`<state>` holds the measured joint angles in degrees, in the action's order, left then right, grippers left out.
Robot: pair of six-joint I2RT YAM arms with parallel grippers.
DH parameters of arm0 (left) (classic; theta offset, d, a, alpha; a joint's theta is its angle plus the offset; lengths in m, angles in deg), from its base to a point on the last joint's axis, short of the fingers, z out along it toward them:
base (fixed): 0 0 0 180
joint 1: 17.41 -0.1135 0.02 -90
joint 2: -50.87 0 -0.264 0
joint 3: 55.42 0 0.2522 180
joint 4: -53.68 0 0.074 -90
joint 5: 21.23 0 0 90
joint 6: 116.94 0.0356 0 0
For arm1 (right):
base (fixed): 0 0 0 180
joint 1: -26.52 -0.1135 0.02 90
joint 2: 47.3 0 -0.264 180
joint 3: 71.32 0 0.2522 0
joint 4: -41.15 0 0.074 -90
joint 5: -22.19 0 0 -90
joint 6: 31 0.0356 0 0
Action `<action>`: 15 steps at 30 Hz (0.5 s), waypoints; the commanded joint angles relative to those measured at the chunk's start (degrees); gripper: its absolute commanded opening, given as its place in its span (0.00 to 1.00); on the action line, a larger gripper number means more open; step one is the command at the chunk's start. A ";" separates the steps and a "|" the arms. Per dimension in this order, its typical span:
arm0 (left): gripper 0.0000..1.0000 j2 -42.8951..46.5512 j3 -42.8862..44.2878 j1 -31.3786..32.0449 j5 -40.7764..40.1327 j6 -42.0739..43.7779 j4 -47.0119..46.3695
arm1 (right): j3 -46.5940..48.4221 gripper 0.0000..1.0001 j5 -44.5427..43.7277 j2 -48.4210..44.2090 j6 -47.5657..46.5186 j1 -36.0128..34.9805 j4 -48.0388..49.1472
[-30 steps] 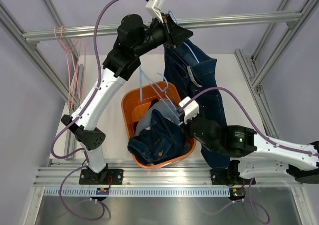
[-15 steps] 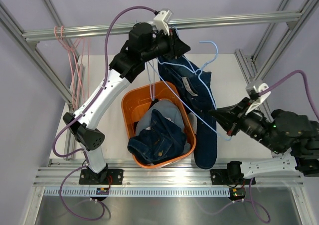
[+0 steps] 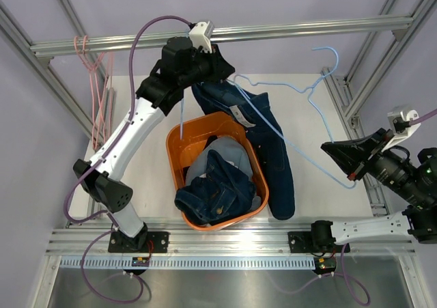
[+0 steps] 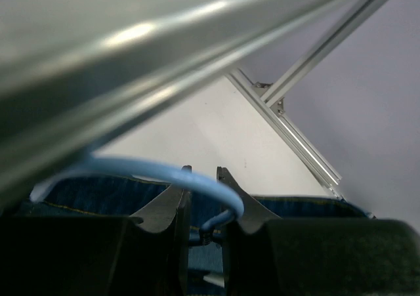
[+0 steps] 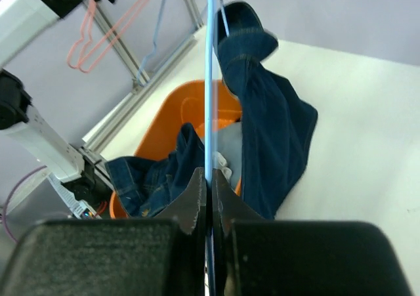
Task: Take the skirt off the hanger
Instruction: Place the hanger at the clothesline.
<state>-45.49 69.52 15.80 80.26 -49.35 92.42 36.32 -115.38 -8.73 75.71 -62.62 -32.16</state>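
Dark navy jeans (image 3: 273, 144) hang from my left gripper (image 3: 224, 70) and trail over the orange basket's rim onto the table. In the left wrist view that gripper (image 4: 201, 178) is closed round the hook of a light-blue wire hanger (image 4: 164, 178), with denim behind it. My right gripper (image 3: 333, 151) is shut on another light-blue hanger (image 3: 300, 93), held free of the jeans at the right; its wire runs between the fingers (image 5: 209, 174). A pale blue-grey cloth (image 3: 222, 149) lies in the basket; I cannot tell if it is the skirt. Pink hangers (image 3: 101, 110) hang at the left.
The orange basket (image 3: 176, 144) stands at the table's middle with a heap of blue denim (image 3: 215, 188) in it. A metal rail (image 3: 307, 28) crosses the back above the table. Frame posts (image 3: 355, 96) run along the right side.
My right gripper has pulled its light-blue hanger to the right, out of the jeans and clear of the basket. My left gripper has shifted left, and the jeans now sag lower.
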 commanded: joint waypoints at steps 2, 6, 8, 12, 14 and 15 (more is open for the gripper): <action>0.00 0.30 3.43 -3.50 1.70 -1.58 -5.90 | -0.80 0.00 -4.28 -2.25 7.96 -0.33 -7.68; 0.00 1.69 2.12 -3.94 1.61 -0.88 -5.55 | -2.39 0.00 -12.87 -4.20 13.95 -0.33 -12.59; 0.00 3.80 -0.86 -3.77 2.92 -1.49 -6.77 | -1.87 0.00 -15.87 -2.02 17.20 -0.33 -15.67; 0.00 7.14 -5.09 -3.51 7.14 -1.58 -8.27 | 2.60 0.00 -23.50 4.75 20.38 -0.33 -21.48; 0.00 8.81 -6.92 -3.50 7.76 -0.88 -8.45 | 4.28 0.00 -26.33 7.04 19.60 -0.33 -20.88; 0.00 9.25 -7.46 -3.33 7.76 -0.70 -8.45 | 4.46 0.00 -28.08 7.05 15.76 -0.42 -13.74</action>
<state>-41.60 62.68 12.68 84.74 -49.38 90.43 38.95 -133.41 -5.21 91.99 -62.69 -48.49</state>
